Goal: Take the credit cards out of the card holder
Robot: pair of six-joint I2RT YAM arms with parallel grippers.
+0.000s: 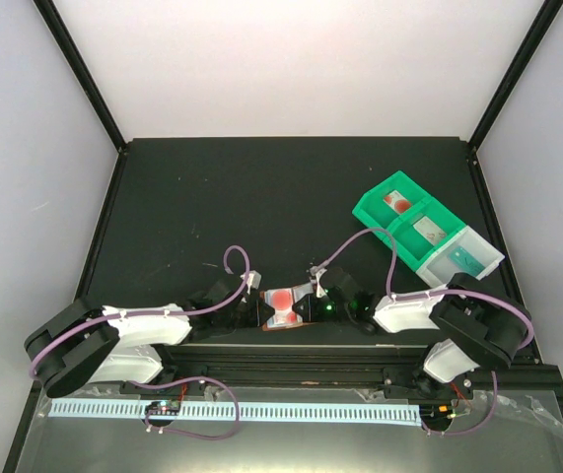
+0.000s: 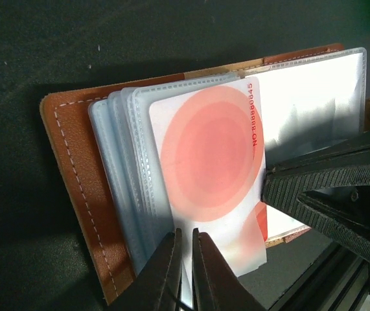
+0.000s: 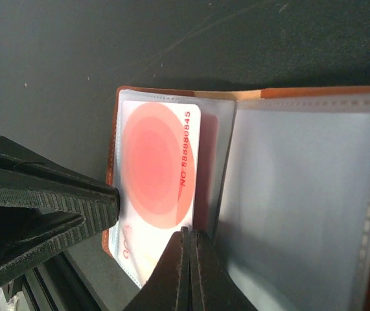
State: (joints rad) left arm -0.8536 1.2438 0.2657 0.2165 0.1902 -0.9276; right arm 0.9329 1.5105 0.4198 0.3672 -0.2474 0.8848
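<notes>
The brown card holder (image 1: pixel 283 319) lies open near the front edge between both grippers. In the left wrist view its leather cover (image 2: pixel 74 168) carries a stack of clear sleeves. The top sleeve holds a white credit card with a red blot (image 2: pixel 214 162). My left gripper (image 2: pixel 186 243) is shut, with a thin gap, on the near edge of that sleeve. My right gripper (image 3: pixel 189 236) has its fingers pressed fully together at the card's (image 3: pixel 155 168) edge, beside an empty sleeve page (image 3: pixel 301 201). Whether it pinches anything does not show.
A green compartmented tray (image 1: pixel 368 209) stands at the back right with a red-marked card (image 1: pixel 396 203) and a pale card (image 1: pixel 427 233) in it. The black frame rail (image 1: pixel 291 357) runs just in front of the holder.
</notes>
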